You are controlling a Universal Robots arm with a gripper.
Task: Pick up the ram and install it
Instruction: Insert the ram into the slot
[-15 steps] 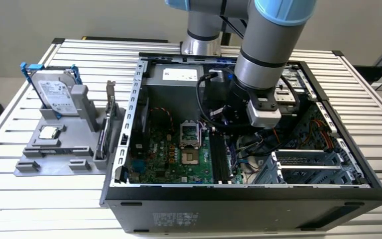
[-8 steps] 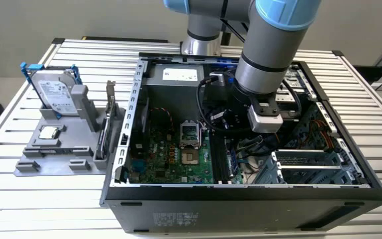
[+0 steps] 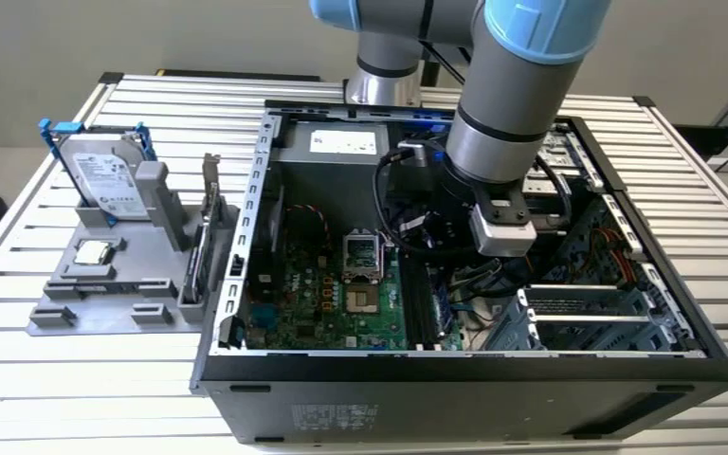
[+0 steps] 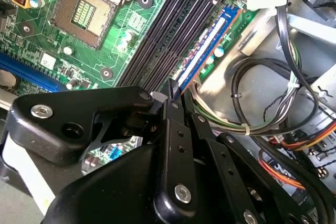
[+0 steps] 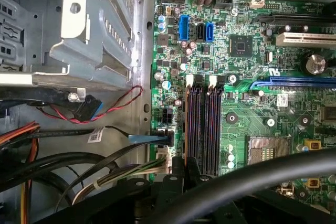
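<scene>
Ram [image 4: 206, 45]: long thin blue circuit-board stick, seen edge-on in the second wrist view, held just outside the long black motherboard slots [image 4: 168, 35]. Black gripper [image 4: 176, 100] jaws clamped on its near end. Green motherboard [image 5: 247, 77] lies in an open black computer case [image 3: 465, 370] on a slatted metal table [image 3: 86, 379]. Black cable bundles [image 4: 252, 98] crowd just beside the slot. Grey parts holder [image 3: 124, 275] with hard drive [image 3: 101, 175] stands at the exterior view's left.

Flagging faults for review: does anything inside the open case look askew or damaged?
Nothing stands out. The black gripper holds the thin blue ram stick edge-on, lined up along the long black motherboard slots; no damage shows.
</scene>
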